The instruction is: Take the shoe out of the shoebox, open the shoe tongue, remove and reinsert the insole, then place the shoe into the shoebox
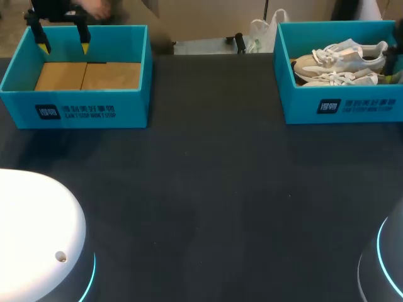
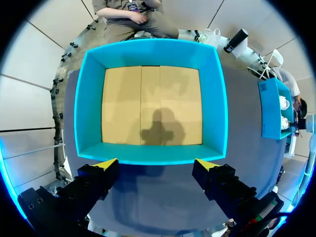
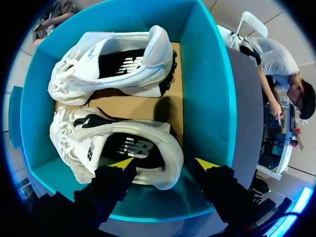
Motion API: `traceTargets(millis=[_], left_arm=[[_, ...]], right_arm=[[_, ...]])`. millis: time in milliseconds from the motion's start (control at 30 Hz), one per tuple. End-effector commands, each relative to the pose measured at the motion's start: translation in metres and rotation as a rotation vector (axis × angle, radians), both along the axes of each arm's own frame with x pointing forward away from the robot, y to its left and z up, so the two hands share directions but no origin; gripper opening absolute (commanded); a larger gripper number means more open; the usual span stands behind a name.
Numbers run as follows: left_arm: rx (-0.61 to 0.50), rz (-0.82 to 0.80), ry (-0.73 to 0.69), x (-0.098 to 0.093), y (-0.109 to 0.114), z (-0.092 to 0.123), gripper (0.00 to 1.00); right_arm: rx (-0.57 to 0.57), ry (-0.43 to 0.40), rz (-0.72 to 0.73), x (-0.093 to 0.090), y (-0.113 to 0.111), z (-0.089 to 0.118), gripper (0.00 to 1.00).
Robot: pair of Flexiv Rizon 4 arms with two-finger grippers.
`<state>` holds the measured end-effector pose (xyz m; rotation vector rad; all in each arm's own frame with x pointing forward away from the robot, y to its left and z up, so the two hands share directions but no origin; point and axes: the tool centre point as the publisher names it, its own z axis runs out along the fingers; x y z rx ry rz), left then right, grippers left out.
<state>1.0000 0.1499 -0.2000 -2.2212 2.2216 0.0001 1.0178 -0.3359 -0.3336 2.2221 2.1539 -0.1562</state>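
Hovering over the right shoebox (image 3: 210,94) with the right gripper (image 3: 164,163), straight above the nearer shoe (image 3: 118,143): white, laced, its opening turned up toward the gripper and the dark insole showing inside. Heel end under the gap between the two yellow tips, toe out past one finger. Fingers spread wide, touching nothing and holding nothing. Ahead of the gripper, beyond that shoe, a second white shoe (image 3: 118,64), pointing the same way and lying close alongside the first, with a strip of the cardboard floor bare between them. Around the pair, teal walls, open at the top. Seen in the head view standing at the far right corner of the dark table (image 1: 208,189). Well apart from all this, across the table at its far left corner, another shoebox (image 1: 75,107) of the same teal, with nothing but a plain cardboard floor (image 2: 148,103) inside and the gripper's shadow on it. Hanging above that box, the left gripper (image 2: 155,163), fingers likewise wide apart and gripping nothing, with the box's near wall just ahead of the two yellow tips.
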Motion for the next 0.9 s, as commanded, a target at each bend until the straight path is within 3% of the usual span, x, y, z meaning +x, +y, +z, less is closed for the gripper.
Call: traceTargets(millis=[33,167,267,567,700,767,900], left_arm=[[0.0,0.0,0.0,0.0,0.0,0.0,1.0],[0.0,0.0,0.0,0.0,0.0,0.0,1.0],[0.0,0.0,0.0,0.0,0.0,0.0,1.0],[0.0,0.0,0.0,0.0,0.0,0.0,1.0],[0.0,0.0,0.0,0.0,0.0,0.0,1.0],[0.0,0.0,0.0,0.0,0.0,0.0,1.0],[0.0,0.0,0.0,0.0,0.0,0.0,1.0]], right_arm=[[0.003,0.015,-0.002,0.0038,-0.0025,-0.006,0.78],[0.005,0.023,-0.003,0.0022,-0.0015,-0.0104,0.68],[0.009,0.027,-0.002,0.0008,0.0007,-0.0122,0.49],[0.017,0.021,-0.004,-0.0014,0.0037,-0.012,0.48],[0.015,0.013,-0.007,-0.0029,0.0044,-0.0111,0.53],[0.009,0.01,-0.013,-0.0031,0.0031,-0.0115,0.7],[0.007,0.01,-0.019,-0.0025,0.0009,-0.0128,0.83]])
